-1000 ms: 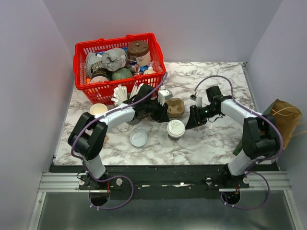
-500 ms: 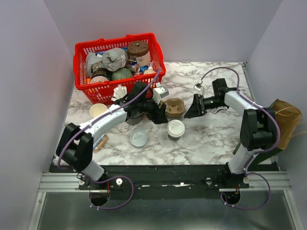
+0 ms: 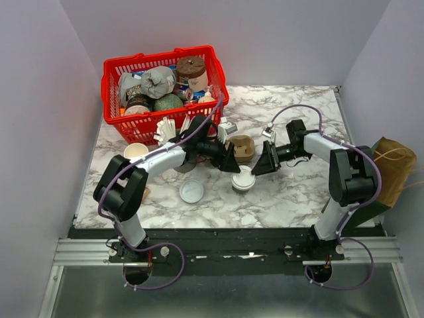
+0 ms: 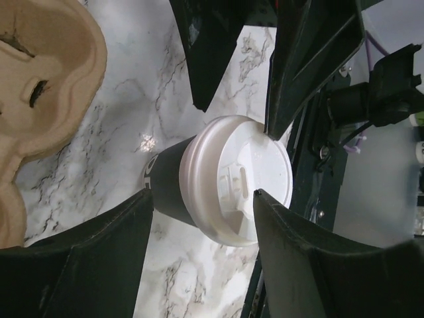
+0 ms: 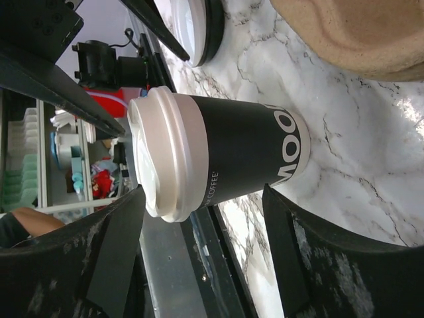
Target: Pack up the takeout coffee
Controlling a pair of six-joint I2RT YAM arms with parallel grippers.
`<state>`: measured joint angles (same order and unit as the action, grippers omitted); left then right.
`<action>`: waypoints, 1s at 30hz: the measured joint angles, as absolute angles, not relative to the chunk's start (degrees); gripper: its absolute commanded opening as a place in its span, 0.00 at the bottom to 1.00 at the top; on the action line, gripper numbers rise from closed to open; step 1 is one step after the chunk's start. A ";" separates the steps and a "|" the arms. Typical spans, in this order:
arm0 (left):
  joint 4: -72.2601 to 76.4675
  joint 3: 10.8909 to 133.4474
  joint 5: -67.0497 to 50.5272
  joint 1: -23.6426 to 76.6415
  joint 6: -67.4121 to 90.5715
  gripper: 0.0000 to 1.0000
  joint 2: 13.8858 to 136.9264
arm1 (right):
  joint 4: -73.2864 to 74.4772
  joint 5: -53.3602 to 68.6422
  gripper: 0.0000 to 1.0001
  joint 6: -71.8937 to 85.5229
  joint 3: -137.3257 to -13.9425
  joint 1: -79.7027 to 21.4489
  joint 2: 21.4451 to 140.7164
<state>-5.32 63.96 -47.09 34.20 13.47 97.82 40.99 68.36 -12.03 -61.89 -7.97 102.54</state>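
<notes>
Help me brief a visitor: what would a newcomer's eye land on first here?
The red basket, heaped with packaged goods, stands at the table's back left. Mid-table, the open left gripper and right gripper flank the white-lidded takeout coffee, with a brown cup carrier just behind it.

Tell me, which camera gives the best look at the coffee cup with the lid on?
The right wrist view: it shows the coffee cup side-on, dark wall with lettering under its white lid. The left wrist view looks mostly down on the lid; the top external view shows only a small white disc.
</notes>
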 measured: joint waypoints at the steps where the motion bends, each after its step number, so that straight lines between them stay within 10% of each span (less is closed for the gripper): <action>1: -4.36 63.96 -47.72 34.20 14.57 0.67 98.37 | 40.77 68.42 0.75 -11.99 -61.82 -8.08 102.67; 30: 14.28 58.63 -52.45 32.95 33.71 0.50 104.81 | 31.55 74.87 0.55 0.23 -56.73 -8.27 106.24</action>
